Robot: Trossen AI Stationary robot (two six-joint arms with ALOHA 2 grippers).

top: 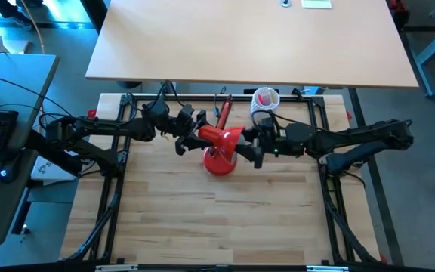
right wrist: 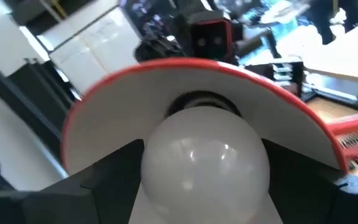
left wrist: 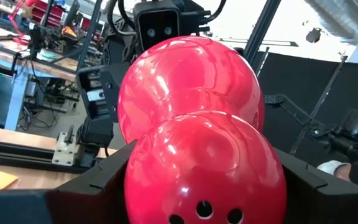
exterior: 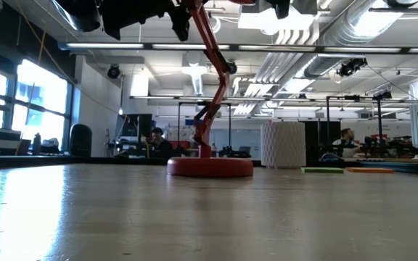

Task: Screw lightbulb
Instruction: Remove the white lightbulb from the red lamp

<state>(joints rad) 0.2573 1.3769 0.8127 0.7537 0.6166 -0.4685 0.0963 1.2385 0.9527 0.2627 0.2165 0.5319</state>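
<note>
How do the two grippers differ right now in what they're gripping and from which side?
The left gripper clasps the glossy red lamp shade from behind; the right gripper holds the white lightbulb at the shade's open mouth. In the high view, left comes from the left, right from the right. Both are raised above the table.

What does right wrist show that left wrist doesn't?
Right wrist only: the white lightbulb between the right claw fingers, sitting at the socket inside the lamp shade, whose inside is white. Left wrist only: the shade's glossy red outside, held in the left claw, with vent holes showing. Both: the same red lamp shade and the opposite arm behind it.
</note>
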